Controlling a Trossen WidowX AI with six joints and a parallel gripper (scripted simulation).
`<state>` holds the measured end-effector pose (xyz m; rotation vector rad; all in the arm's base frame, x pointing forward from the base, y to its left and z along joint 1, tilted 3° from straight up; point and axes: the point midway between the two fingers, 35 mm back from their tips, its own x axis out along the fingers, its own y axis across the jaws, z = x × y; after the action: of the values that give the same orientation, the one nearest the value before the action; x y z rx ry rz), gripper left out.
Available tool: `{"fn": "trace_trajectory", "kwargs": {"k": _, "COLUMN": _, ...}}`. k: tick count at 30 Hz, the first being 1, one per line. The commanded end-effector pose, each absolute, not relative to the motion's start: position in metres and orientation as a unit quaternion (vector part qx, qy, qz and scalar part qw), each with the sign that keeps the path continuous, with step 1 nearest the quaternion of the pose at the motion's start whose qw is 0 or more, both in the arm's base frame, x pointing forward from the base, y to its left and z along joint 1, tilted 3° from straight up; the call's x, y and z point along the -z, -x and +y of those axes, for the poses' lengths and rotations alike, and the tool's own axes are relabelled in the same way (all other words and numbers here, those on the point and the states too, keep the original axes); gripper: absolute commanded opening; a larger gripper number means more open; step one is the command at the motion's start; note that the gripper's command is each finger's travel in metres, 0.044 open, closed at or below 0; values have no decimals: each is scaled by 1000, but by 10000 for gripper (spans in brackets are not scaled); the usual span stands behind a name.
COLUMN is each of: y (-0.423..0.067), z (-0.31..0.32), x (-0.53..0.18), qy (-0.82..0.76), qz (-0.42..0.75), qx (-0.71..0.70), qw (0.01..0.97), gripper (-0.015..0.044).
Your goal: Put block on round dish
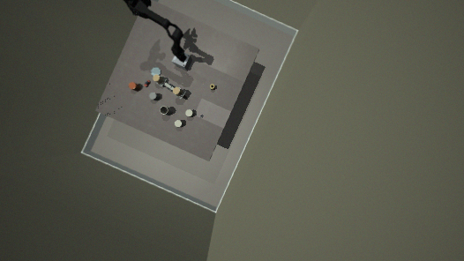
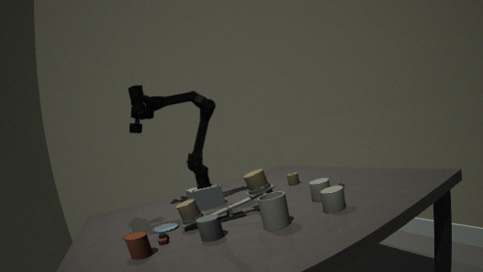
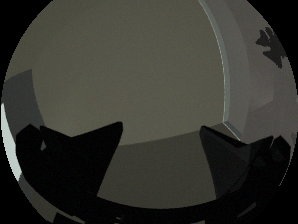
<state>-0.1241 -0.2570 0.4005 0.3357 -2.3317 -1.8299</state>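
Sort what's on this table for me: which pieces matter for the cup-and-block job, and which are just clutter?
Job:
tan cup, low end
tan cup, high end
balance beam
round dish
gripper, open, high up

Clutter:
orange cylinder
grey cylinders
small yellow cylinder

The black gripper (image 2: 136, 127) hangs high on a black arm (image 2: 200, 133) against an olive-grey wall (image 2: 321, 83). Far below it, on the dull brown-grey table (image 2: 390, 193), two tan cups (image 2: 188, 209) (image 2: 255, 179) sit on a grey balance (image 2: 230, 210). Almost straight beneath it lies the pale blue dish (image 2: 165, 227), with a rust-orange cylinder (image 2: 138, 244) nearby. Farther from it stand cream cylinders (image 2: 332, 198) and a small mustard one (image 2: 293, 178).
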Motion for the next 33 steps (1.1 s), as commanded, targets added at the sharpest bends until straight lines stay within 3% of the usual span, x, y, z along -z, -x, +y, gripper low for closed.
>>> {"fn": "trace_trajectory", "kwargs": {"k": 1, "y": 123, "z": -257, "x": -400, "qy": -114, "qz": -778, "qx": 613, "qw": 81, "gripper": 426}}
{"fn": "trace_trajectory", "kwargs": {"k": 33, "y": -33, "z": -285, "x": -353, "qy": -337, "qz": -452, "qx": 727, "qw": 391, "gripper": 440}}
